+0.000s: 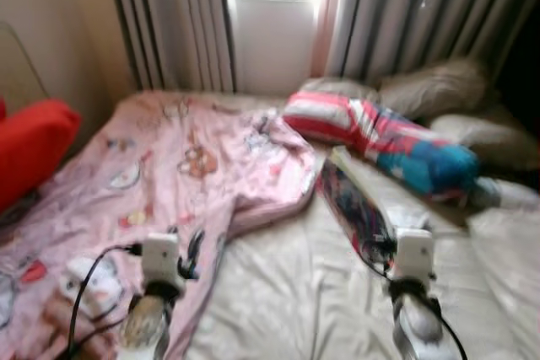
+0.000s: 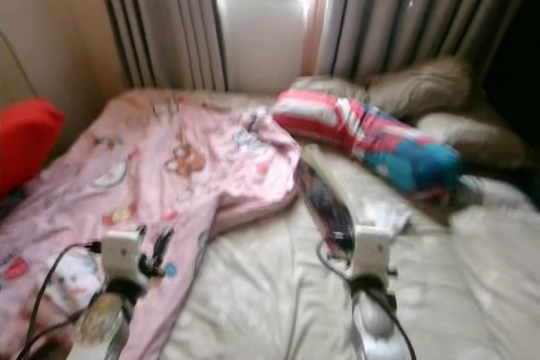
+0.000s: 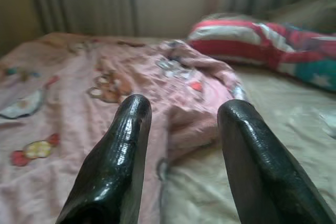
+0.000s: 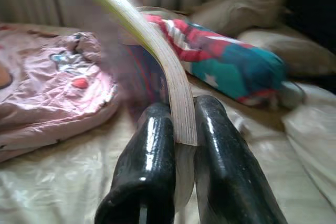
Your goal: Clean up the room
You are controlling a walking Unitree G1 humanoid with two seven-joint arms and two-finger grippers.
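Right wrist view shows our right gripper (image 4: pixel 181 129) pinching a book (image 1: pixel 359 200) by its page edge over the middle of the bed; left gripper (image 3: pixel 184 124) gapes empty. We should lift slowly, lest the pages slip, clearing the pink blanket (image 1: pixel 186 166).

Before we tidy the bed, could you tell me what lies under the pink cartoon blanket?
The pink cartoon blanket is spread over the cream bedsheet, which shows beside its edge. Whatever else lies beneath it is covered and cannot be seen.
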